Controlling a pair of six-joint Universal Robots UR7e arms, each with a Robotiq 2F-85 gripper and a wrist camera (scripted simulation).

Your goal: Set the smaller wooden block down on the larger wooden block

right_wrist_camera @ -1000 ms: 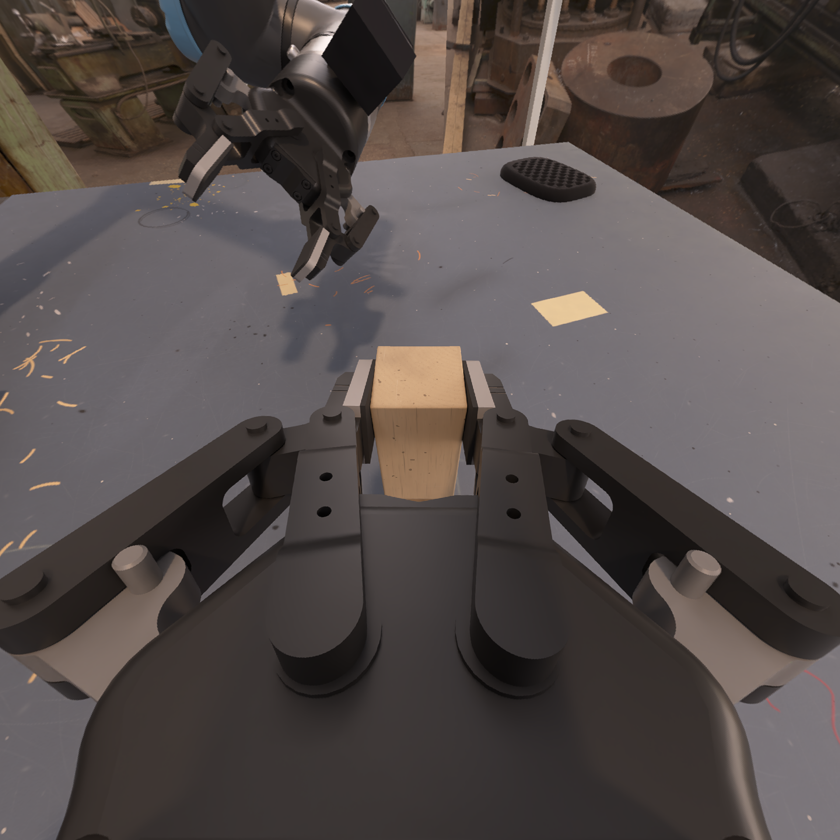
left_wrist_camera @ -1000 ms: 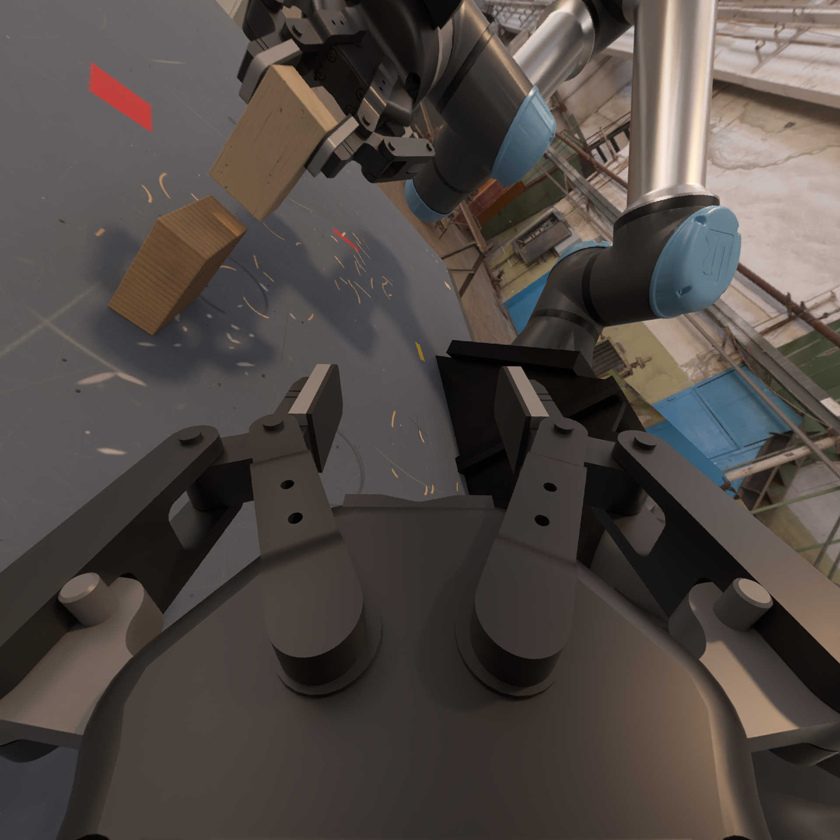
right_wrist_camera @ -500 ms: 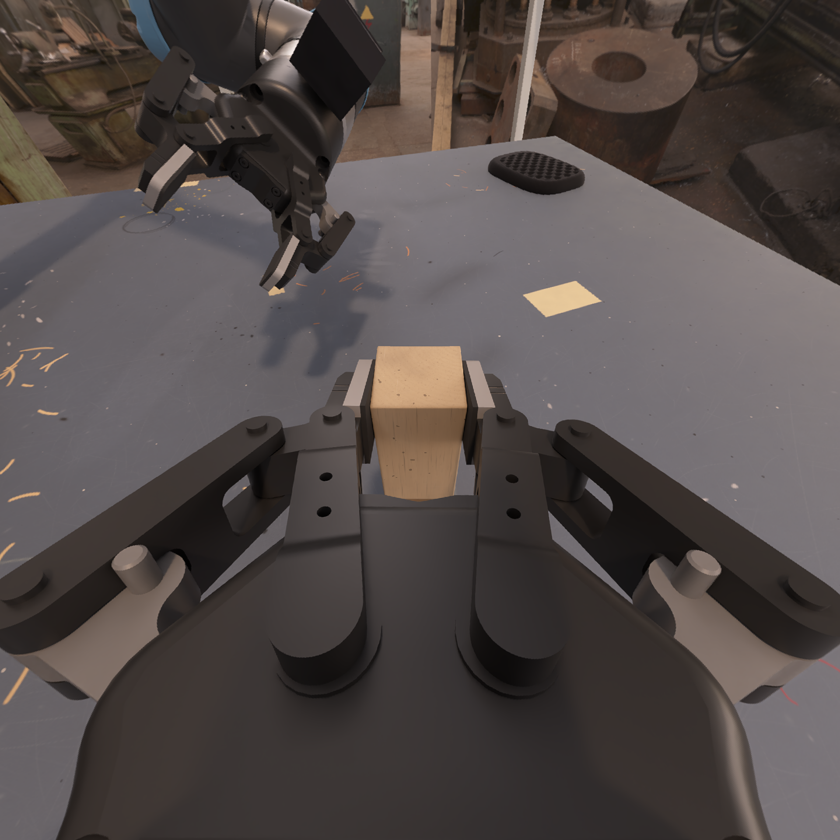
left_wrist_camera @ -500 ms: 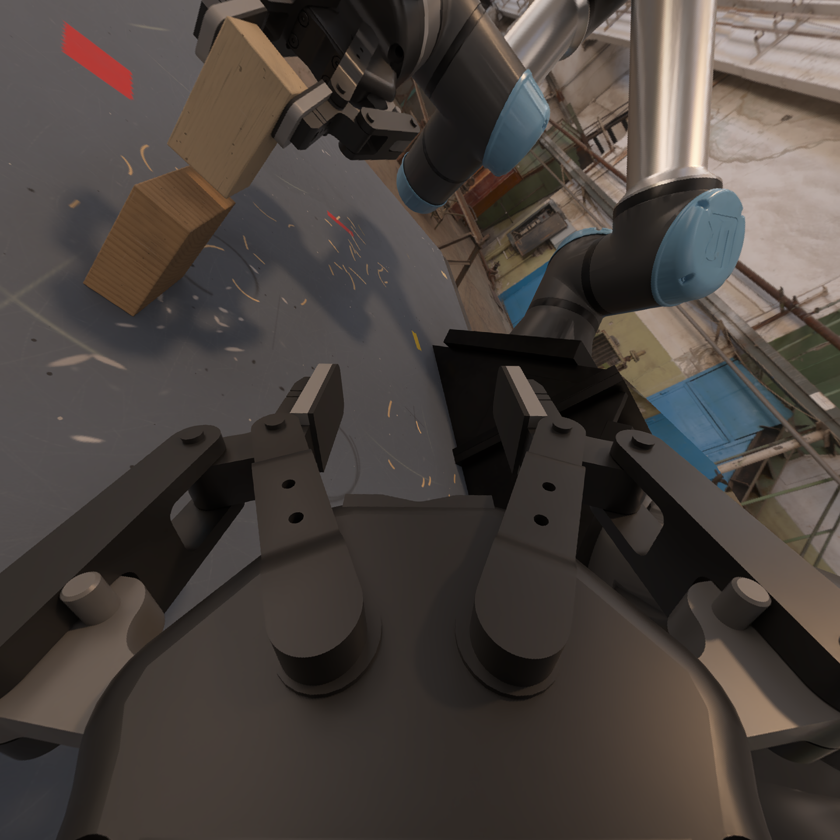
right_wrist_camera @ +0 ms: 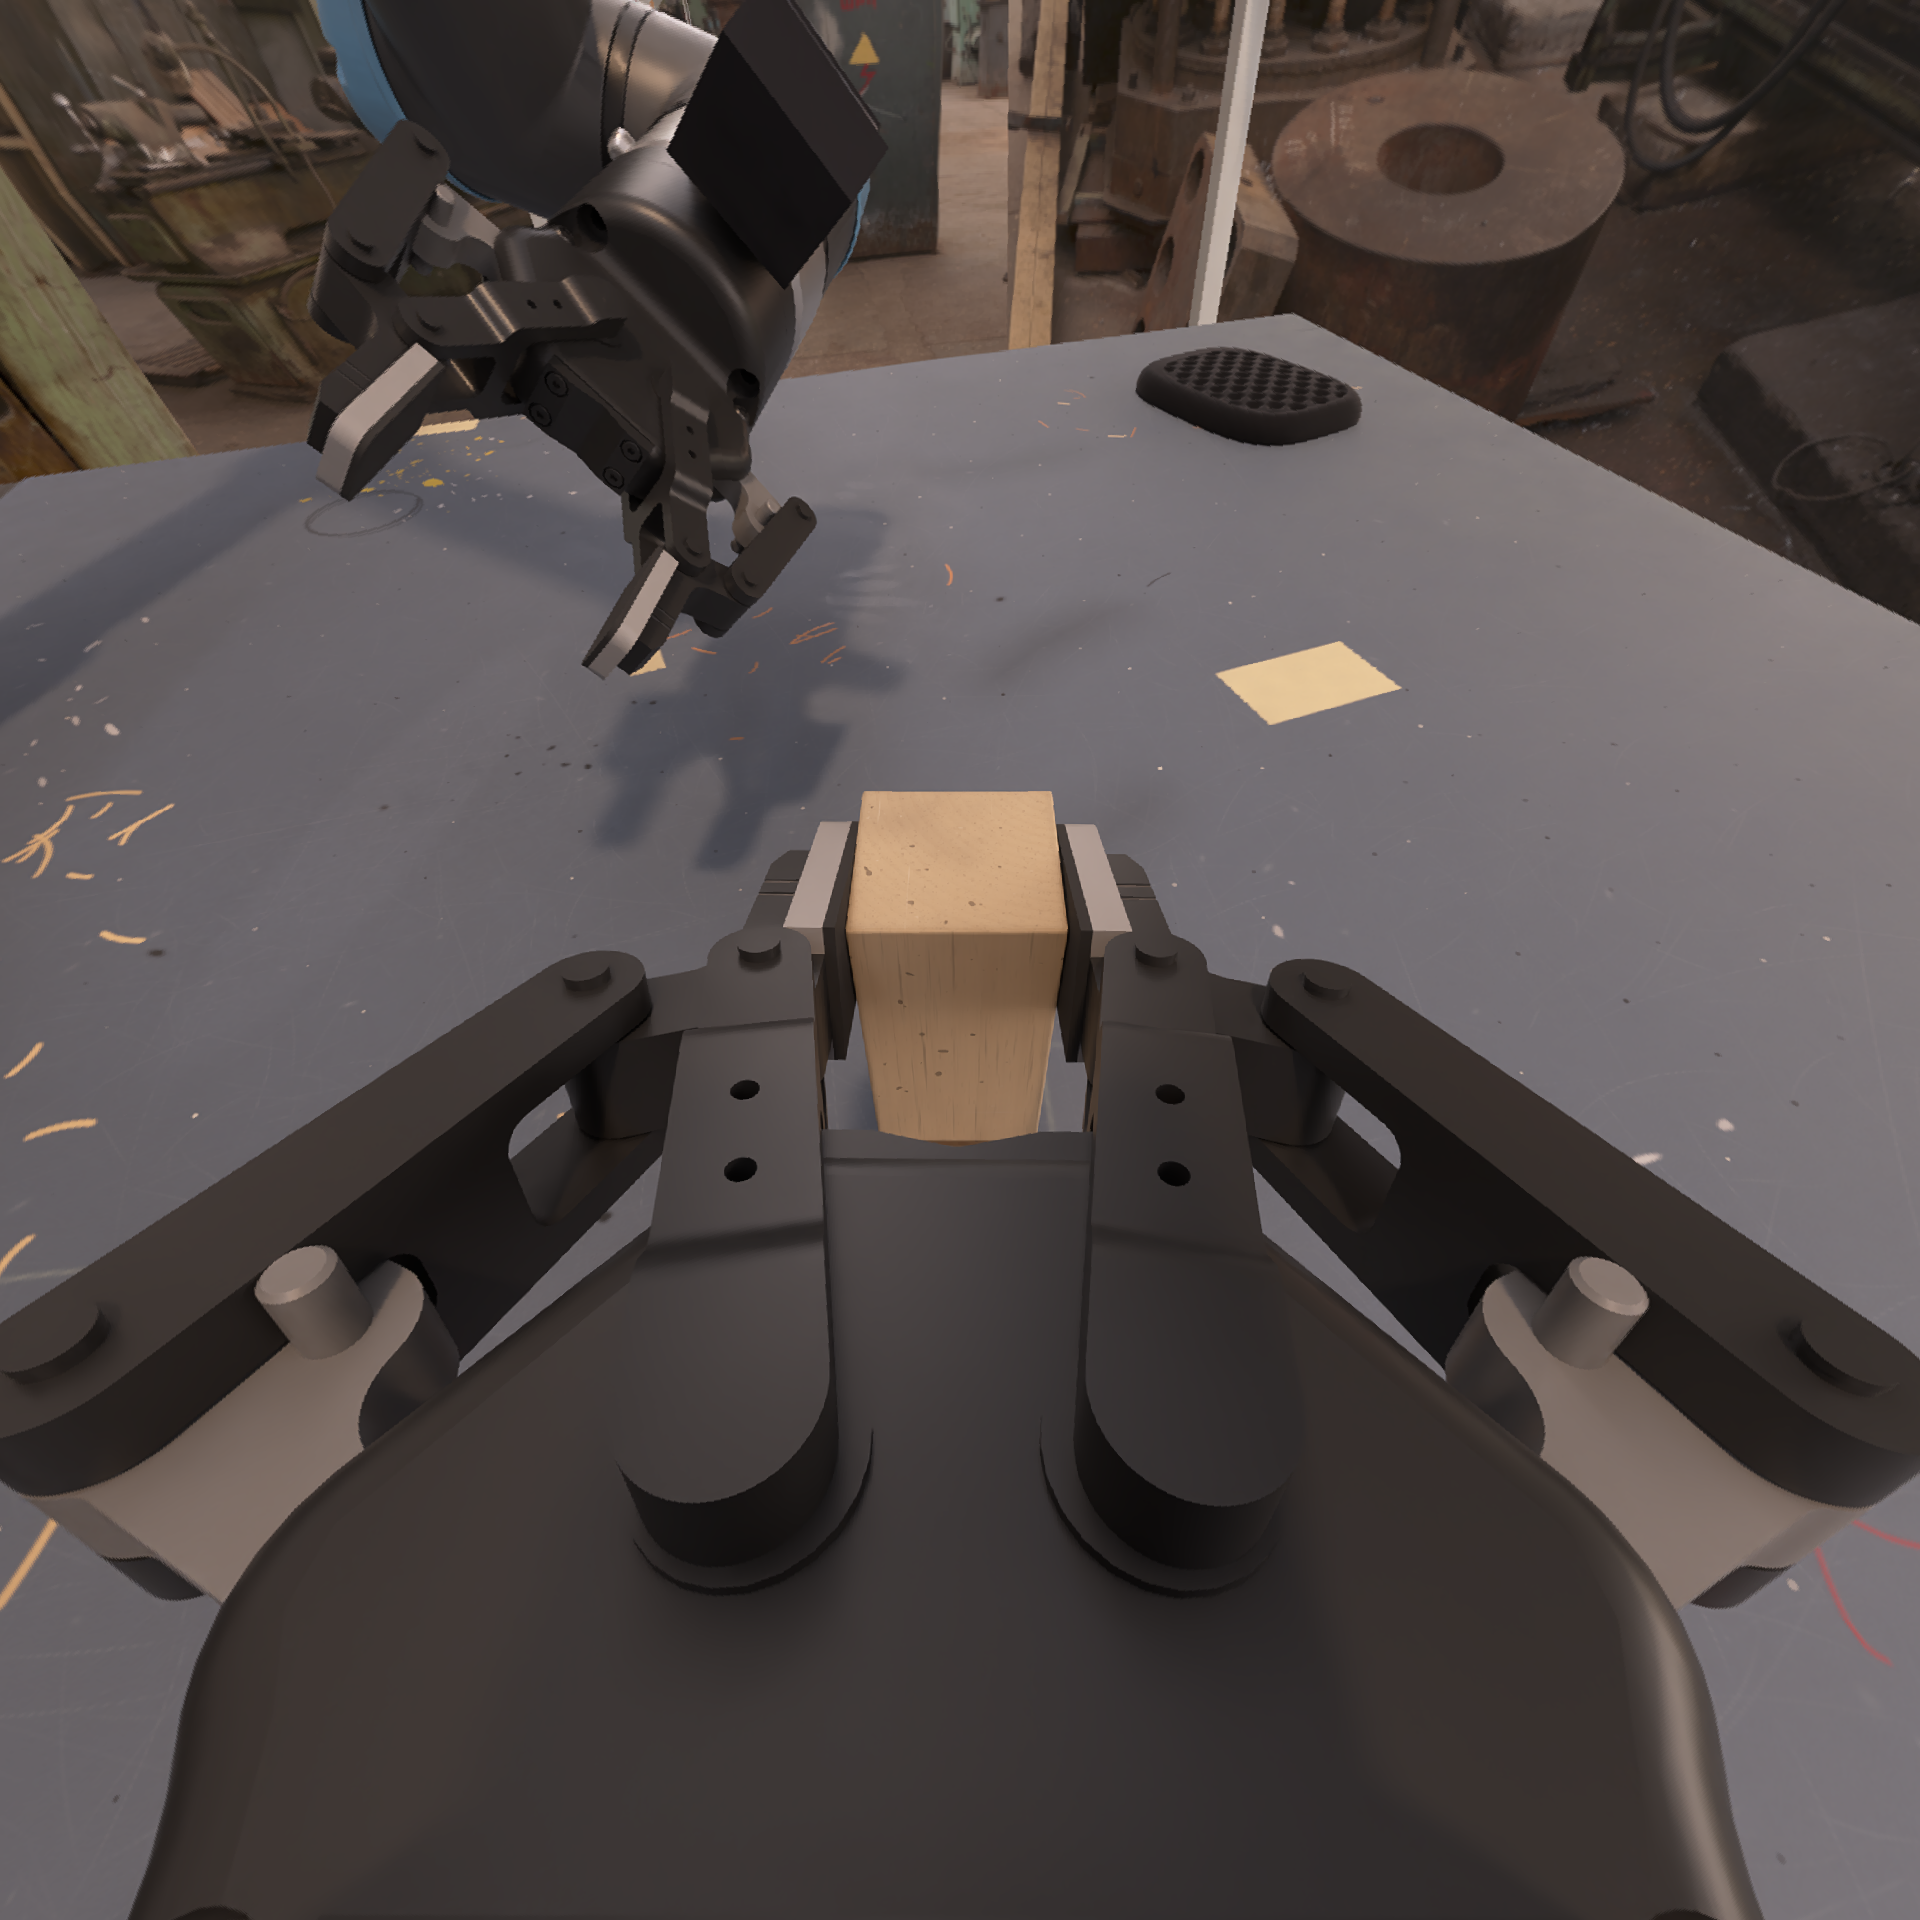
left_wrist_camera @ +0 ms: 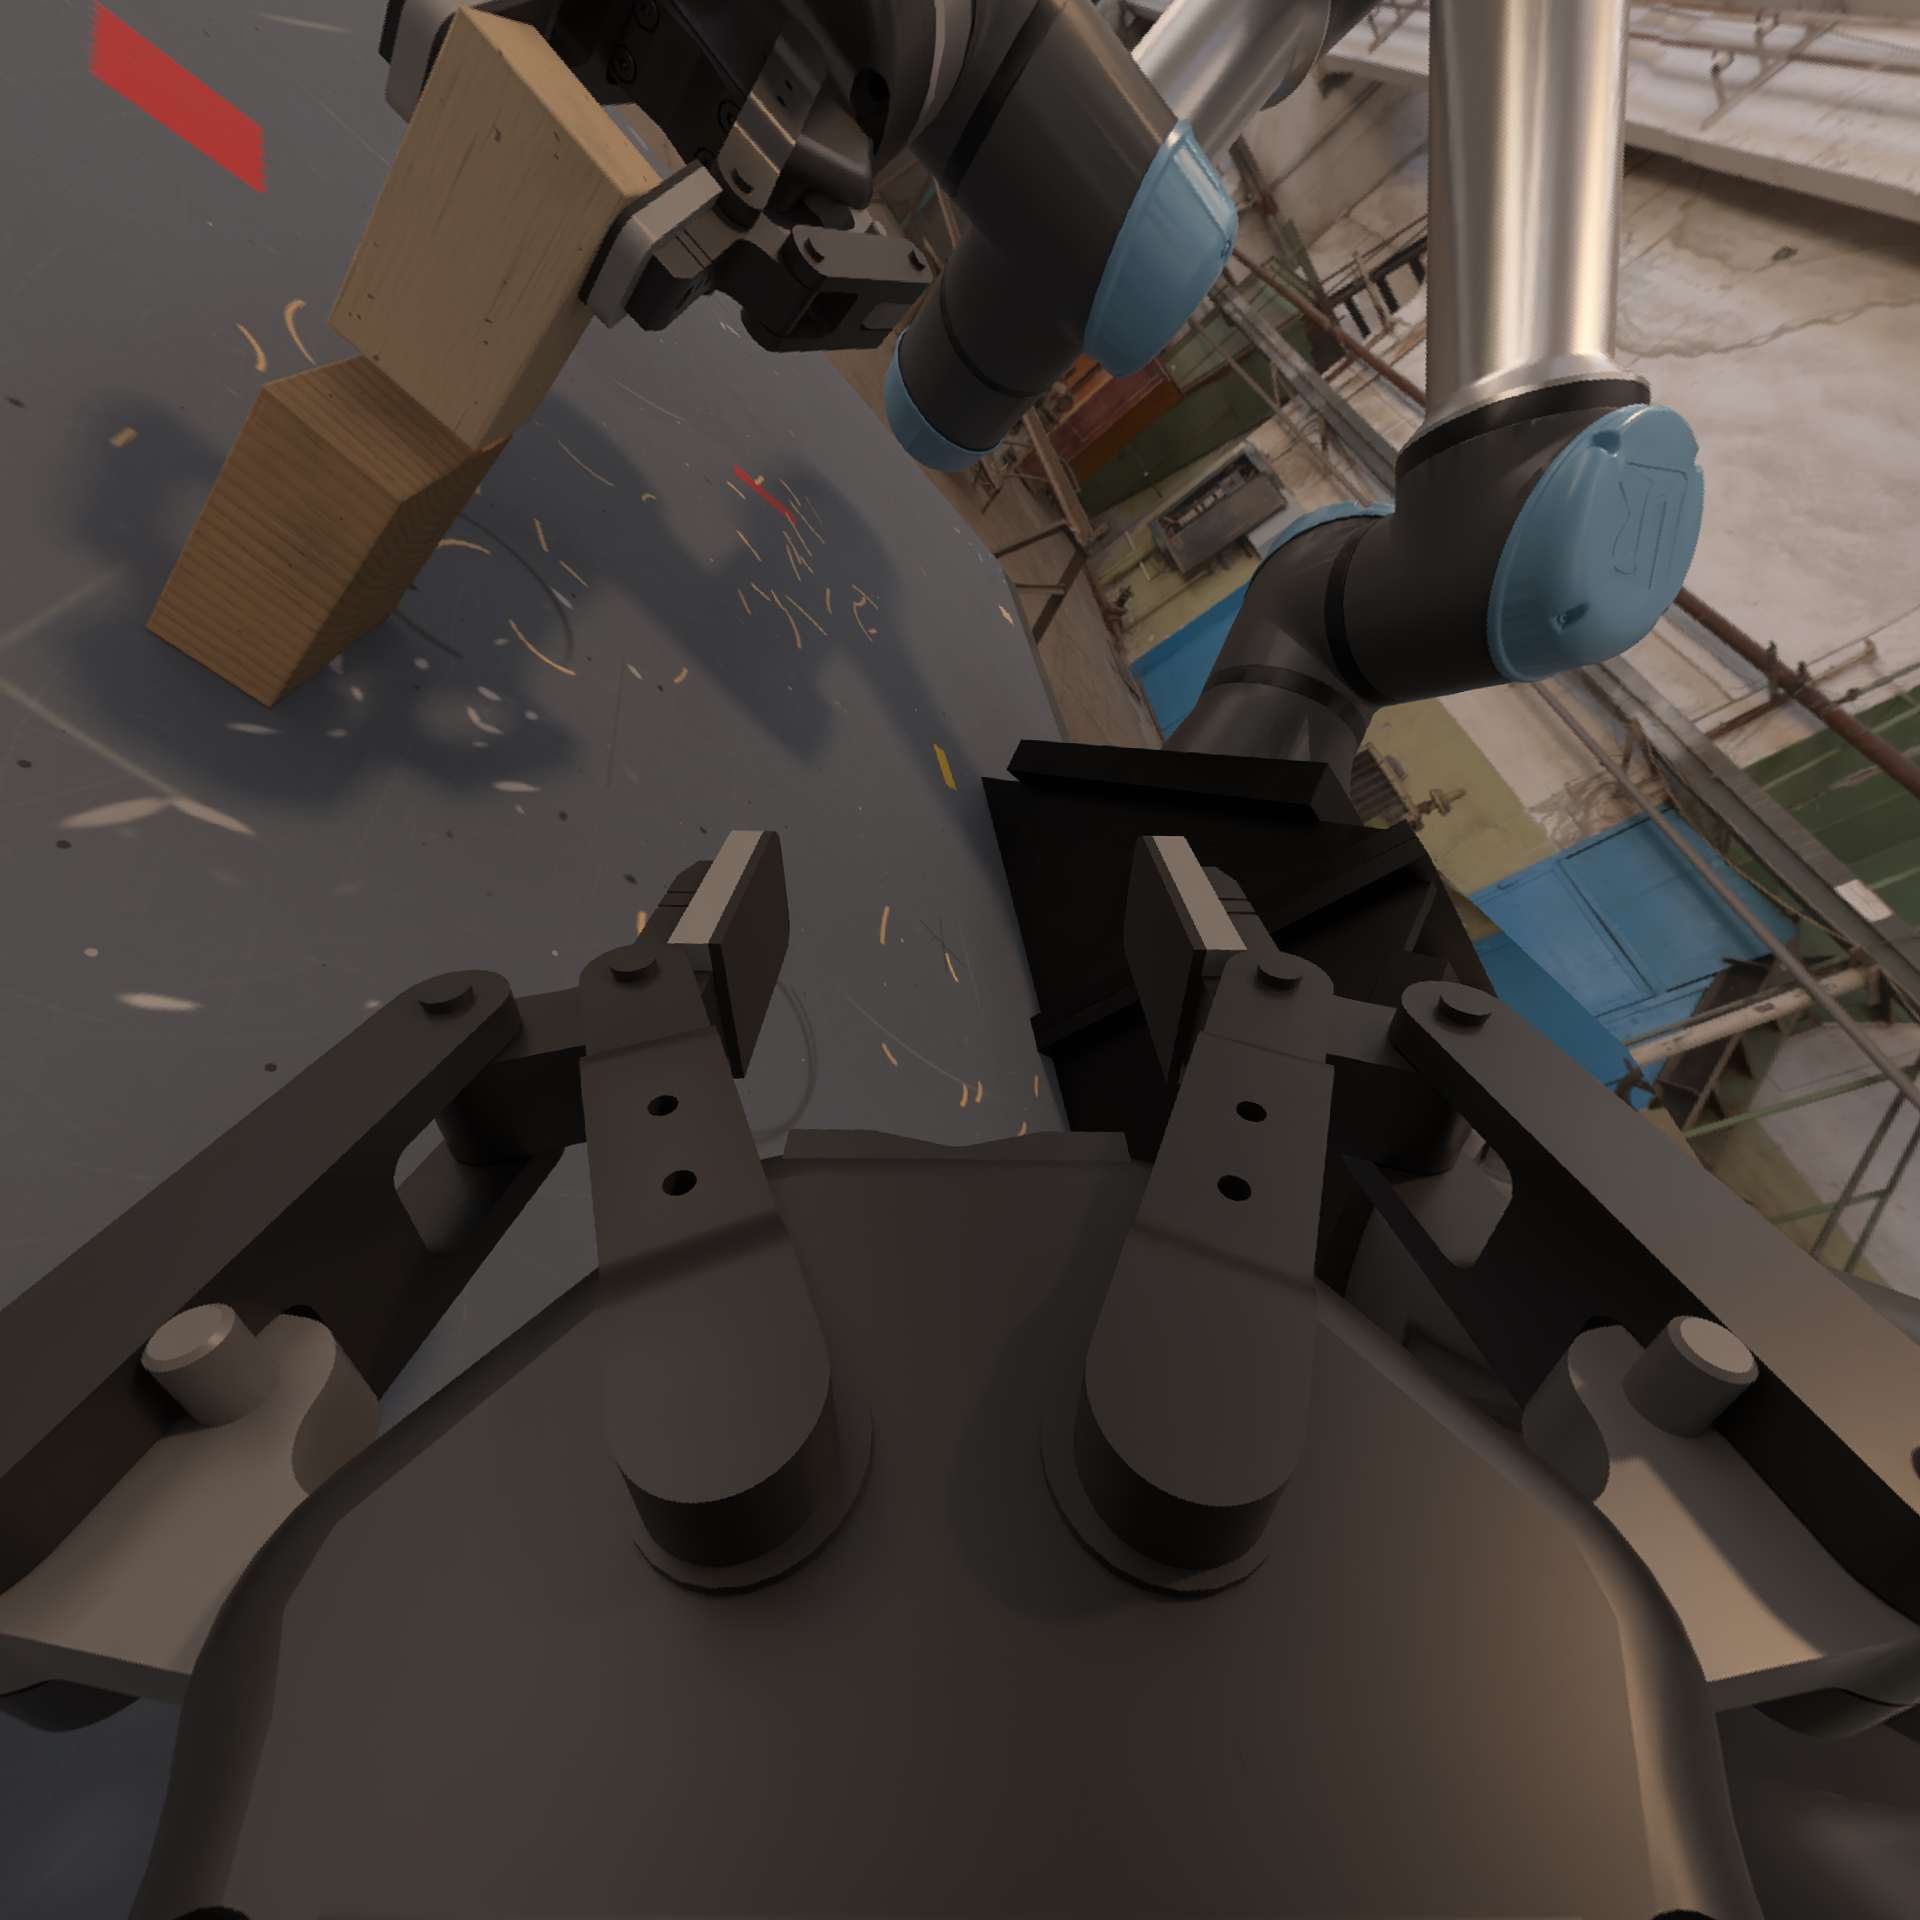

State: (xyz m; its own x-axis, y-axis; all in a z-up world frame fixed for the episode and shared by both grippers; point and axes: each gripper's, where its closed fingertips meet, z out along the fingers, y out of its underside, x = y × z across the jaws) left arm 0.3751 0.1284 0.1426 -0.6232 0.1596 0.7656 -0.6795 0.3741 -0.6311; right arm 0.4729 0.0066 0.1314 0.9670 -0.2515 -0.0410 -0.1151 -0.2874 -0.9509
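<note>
We see the right tool point(right_wrist_camera: 956, 914) pinching the smaller wooden block point(right_wrist_camera: 954, 935), its 2 pads pressed flat against the block's opposite sides. In the left wrist view that pale block point(left_wrist_camera: 488, 218) is carried at a slant, its lower end over the top of the larger wooden block point(left_wrist_camera: 301, 540), which is darker and stands on the grey worktop point(left_wrist_camera: 644, 790). The lower end of the pale block looks to meet the darker block's top face, though we cannot tell whether the 2 touch or a thin gap remains. From the right wrist view the larger block is hidden beneath the held one.

The left tool point(left_wrist_camera: 961, 925) is spread wide with nothing between its pads, and it hangs above the worktop well to one side of the blocks. In the right wrist view we see it point(right_wrist_camera: 488, 540) again farther off, tilted downward, its shadow falling on the worktop point(right_wrist_camera: 1455, 935) below.

On the worktop we also note a pale yellow square patch point(right_wrist_camera: 1307, 681), a black dimpled pad point(right_wrist_camera: 1247, 395) near the far edge, a red patch point(left_wrist_camera: 177, 109), and scattered orange shavings point(left_wrist_camera: 810, 603). The right arm's blue-capped elbow joint point(left_wrist_camera: 1590, 540) shows beyond the worktop's edge.
</note>
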